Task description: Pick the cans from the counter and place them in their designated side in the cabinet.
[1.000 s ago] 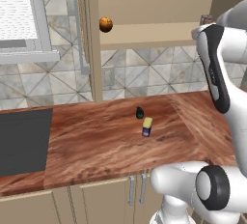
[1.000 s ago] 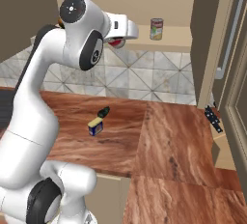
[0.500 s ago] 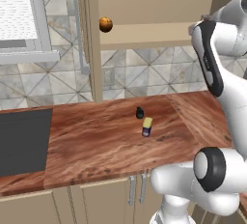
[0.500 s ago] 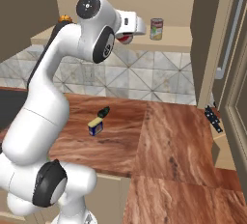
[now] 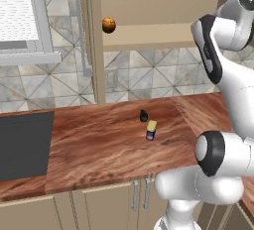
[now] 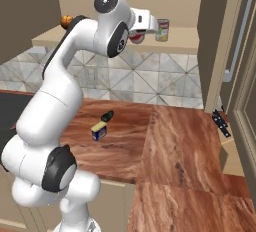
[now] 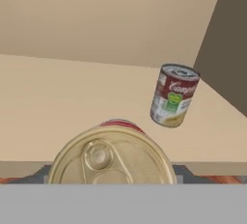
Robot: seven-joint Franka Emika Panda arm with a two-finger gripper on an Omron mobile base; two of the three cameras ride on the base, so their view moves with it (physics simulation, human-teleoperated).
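Observation:
My gripper (image 6: 140, 32) is raised to the cabinet shelf (image 6: 186, 42) and is shut on the short red-labelled can (image 6: 135, 38). The hand view looks down on that can's golden pull-tab top (image 7: 111, 158), which hides the fingertips, with the shelf board (image 7: 58, 97) just beyond it. The slim dark blue can with a yellow top (image 5: 151, 130) lies on the reddish-brown counter (image 5: 99, 144). From the right base view this blue can (image 6: 99, 131) lies right of the arm on the counter (image 6: 175, 141).
A white-red-green labelled can (image 7: 172, 95) stands on the shelf to the right of the held can, near the dark side panel (image 7: 231, 49). An orange (image 5: 109, 25) sits at the shelf's left end. A small dark blob (image 5: 144, 116) lies behind the blue can.
The arm has swung up and to the right, carrying the red-labelled can closer to the shelf and the labelled can. The blue can and the blob have not moved.

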